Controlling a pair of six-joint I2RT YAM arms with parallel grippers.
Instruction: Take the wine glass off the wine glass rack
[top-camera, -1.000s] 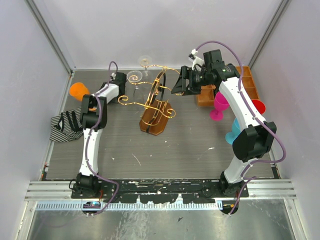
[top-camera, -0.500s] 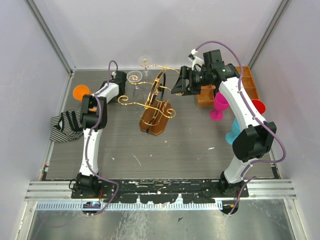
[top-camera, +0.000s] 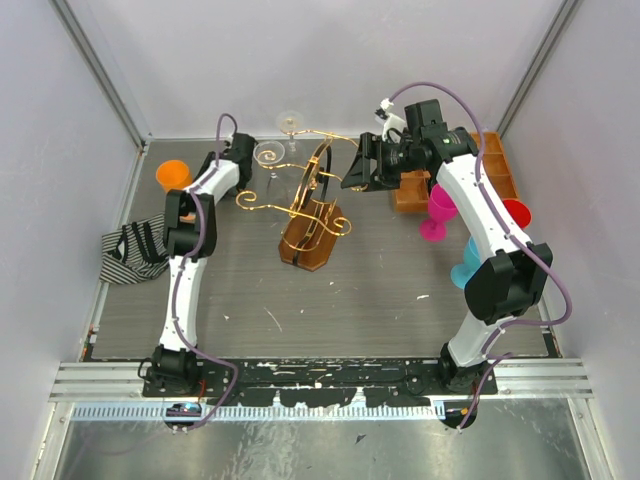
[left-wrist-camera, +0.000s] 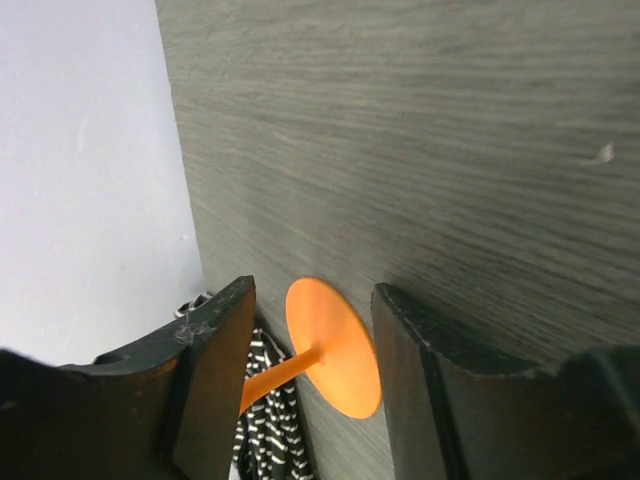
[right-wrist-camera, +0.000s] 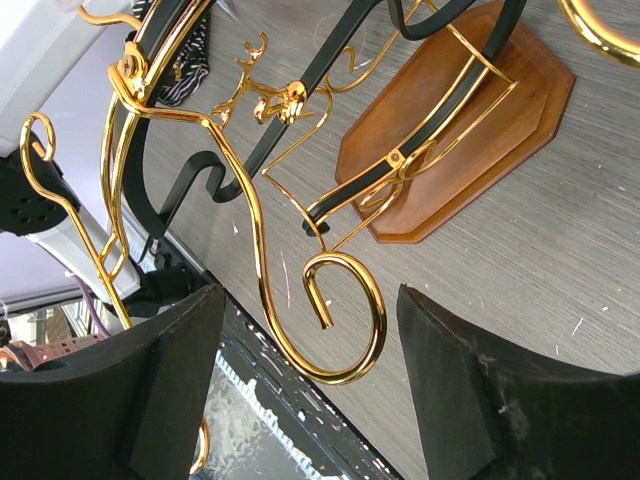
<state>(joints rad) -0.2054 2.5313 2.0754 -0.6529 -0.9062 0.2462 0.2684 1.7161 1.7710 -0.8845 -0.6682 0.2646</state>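
Left fingers: your left gripper (left-wrist-camera: 312, 296) stands spread, gripping nothing; the orange glass (left-wrist-camera: 335, 345) shows just past the gap, low over the table (left-wrist-camera: 450, 120).
Right fingers: your right gripper (right-wrist-camera: 310, 300) is spread too, and empty; a gold scroll of the wine glass rack (top-camera: 310, 242) shows beyond the gap.
Wine glass: the wine glass (top-camera: 268, 155) is clear, well to the right of your left fingers, at the rack's scrolled arm; you cannot tell whether it hangs there.

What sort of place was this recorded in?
Probably a lab robot cell: plain white walls enclose a grey table, and an aluminium rail carries the arm bases.
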